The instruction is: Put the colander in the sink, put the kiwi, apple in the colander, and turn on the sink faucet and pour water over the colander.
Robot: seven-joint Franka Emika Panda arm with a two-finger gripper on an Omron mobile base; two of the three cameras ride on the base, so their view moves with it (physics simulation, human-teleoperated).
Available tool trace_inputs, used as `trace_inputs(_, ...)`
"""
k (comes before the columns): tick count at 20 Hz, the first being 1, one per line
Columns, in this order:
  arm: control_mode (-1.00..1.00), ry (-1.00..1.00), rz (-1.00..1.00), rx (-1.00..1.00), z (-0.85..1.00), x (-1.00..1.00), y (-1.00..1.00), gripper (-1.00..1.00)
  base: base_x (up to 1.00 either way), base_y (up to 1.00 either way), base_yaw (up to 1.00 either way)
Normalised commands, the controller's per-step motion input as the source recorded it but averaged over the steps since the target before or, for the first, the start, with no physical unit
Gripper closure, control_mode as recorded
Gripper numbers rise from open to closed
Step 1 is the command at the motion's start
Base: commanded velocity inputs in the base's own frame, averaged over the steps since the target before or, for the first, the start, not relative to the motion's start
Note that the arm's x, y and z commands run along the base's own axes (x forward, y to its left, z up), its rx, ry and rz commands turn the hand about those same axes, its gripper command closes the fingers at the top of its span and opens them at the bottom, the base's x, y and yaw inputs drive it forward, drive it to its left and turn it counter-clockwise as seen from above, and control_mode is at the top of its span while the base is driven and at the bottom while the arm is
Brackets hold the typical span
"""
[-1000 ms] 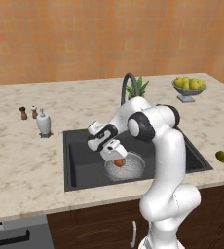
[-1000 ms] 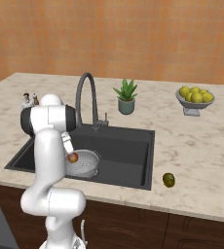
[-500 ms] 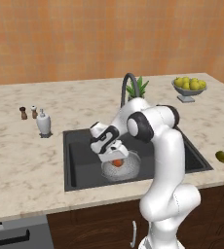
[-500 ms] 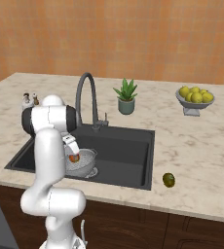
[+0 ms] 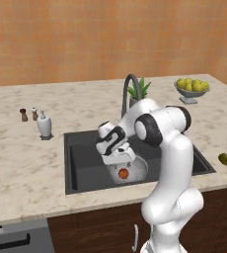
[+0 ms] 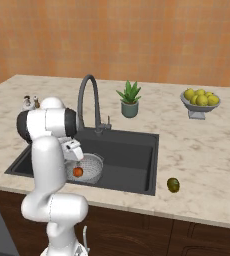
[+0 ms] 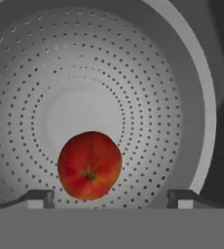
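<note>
Inside the colander [image 7: 182, 97] lies the apple [image 7: 89, 165], below wide-open jaws that grip nothing

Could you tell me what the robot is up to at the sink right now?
The white arm reaches down over the sink, its gripper open just above the colander that sits in the basin. The apple lies loose in the colander, clear of both fingertips. The kiwi waits on the counter to the right of the sink, and no water runs from the faucet.
</note>
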Motion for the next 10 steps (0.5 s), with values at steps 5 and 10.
trace_inputs(5,-1.00,0.00,0.00,0.00,0.58,-0.32,0.01,-1.00,0.00,0.00,0.00)
trace_inputs(10,-1.00,-0.03,0.07,0.00,0.71,-0.61,0.17,-1.00,0.00,0.00,0.00)
